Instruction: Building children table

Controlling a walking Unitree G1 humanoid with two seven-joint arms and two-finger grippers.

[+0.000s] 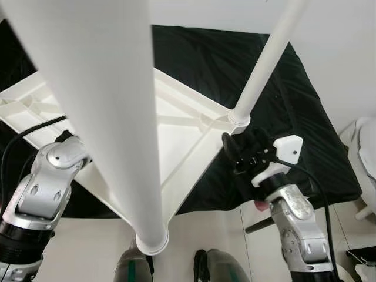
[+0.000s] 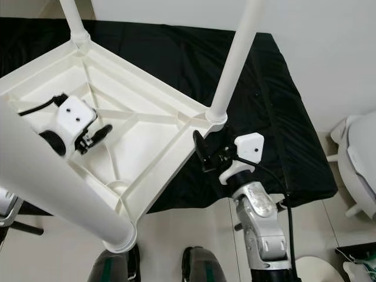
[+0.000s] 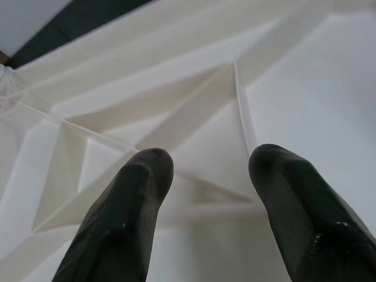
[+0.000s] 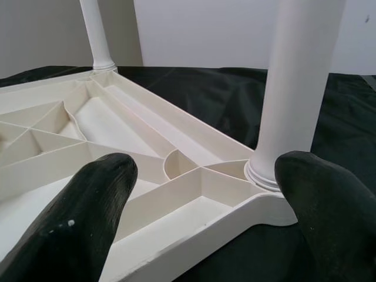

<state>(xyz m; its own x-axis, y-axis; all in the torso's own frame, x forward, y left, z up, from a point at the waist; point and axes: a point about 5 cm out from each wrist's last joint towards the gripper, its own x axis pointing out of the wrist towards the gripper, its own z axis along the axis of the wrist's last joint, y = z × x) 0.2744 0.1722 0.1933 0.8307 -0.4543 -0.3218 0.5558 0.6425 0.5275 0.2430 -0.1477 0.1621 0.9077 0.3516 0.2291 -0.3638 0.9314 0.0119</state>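
Upside-down white children table point(image 2: 147, 126), ribbed underside facing up, lying on a black cloth point(image 2: 276, 106) over the surface, legs standing upward. Corner leg point(image 2: 235, 64) rising just ahead of the right gripper point(image 2: 202, 151), its socket at the tabletop corner close in front of the fingertips, long axis near upright with a slight lean away from the gripper. Far leg point(image 2: 73, 17) well beyond, at the opposite corner. Nearest leg point(image 1: 111, 117) looming toward the camera, collar end low by the robot's feet. Right gripper spread wide, holding nothing, one finger point(image 4: 82, 217) over the ribbed frame, the other point(image 4: 329, 205) beside the leg base. Left gripper point(image 2: 97, 135) hovering inside the tabletop's ribbed bays, fingers point(image 3: 123, 217) parted and empty, ribs just beyond the tips. Pale tiled floor point(image 2: 194, 223) below, a white chair point(image 2: 358, 158) off beyond the right arm
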